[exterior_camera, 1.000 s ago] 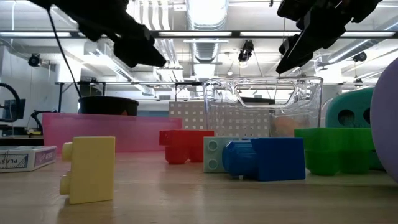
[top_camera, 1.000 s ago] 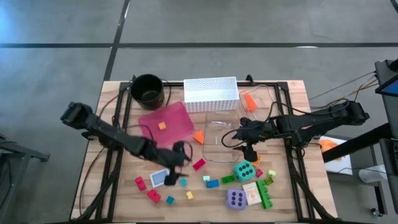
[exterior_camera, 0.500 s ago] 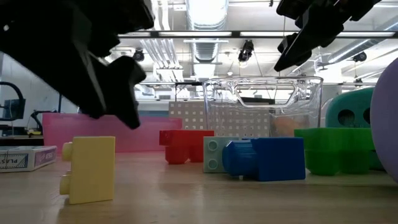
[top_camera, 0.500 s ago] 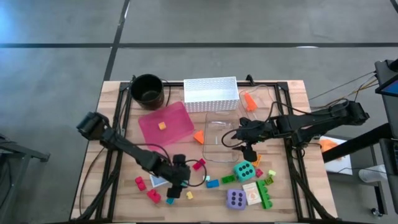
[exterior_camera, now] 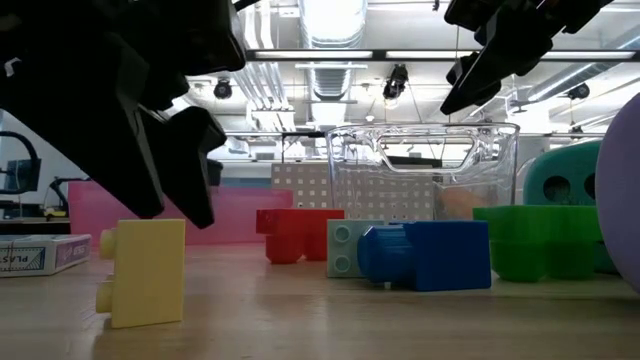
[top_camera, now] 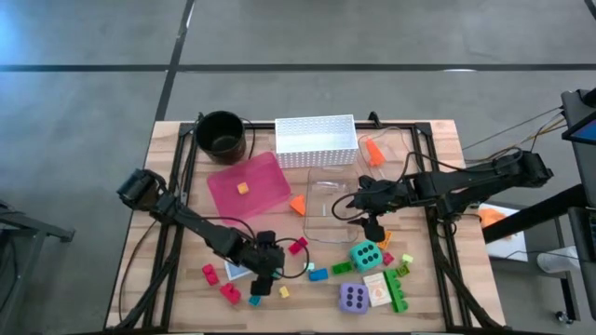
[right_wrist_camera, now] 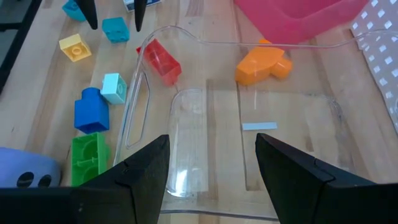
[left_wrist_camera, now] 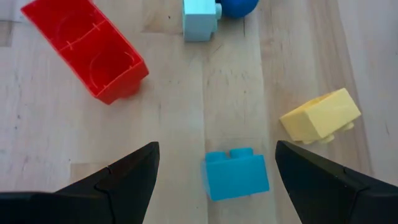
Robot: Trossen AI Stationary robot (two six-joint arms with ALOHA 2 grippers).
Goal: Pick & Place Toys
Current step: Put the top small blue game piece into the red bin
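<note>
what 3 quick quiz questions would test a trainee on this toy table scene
1. True or false: the left gripper is open, with a small blue brick between its fingertips.
2. Where does the right gripper hover? A) over the black pot B) over the clear container C) over the purple die
3. Fill in: a small orange brick lies in the ____ tray.

Key: 1 true; 2 B; 3 pink
</note>
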